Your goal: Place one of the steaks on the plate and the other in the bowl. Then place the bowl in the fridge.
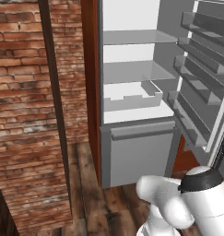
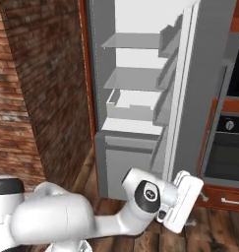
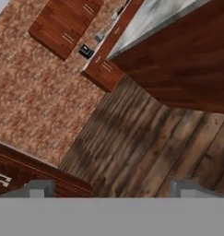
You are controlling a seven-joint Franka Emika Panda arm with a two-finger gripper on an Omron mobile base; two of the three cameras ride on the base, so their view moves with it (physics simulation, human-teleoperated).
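Brick wall and plank floor are surrounding you, and the fridge (image 1: pixel 136 92) is standing open right ahead, its pale shelves and drawer (image 1: pixel 132 97) looking bare. Your gripper (image 3: pixel 111 191) is hanging low near the floor, fingers spread wide and holding nothing. I can't spot the bowl, plate or steaks. My guess: raw steak's going to be floppy and slick, so you're pinching across a thin edge.

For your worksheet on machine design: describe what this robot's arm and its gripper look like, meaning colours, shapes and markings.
The glossy white rounded arm is built of thick tube-like links. Dark bands mark its joints, and one dark round joint cap carries a small pale emblem. A flat white boxy hand ends the arm. The grey square-tipped gripper has two small blocky fingers. No cables are visible.
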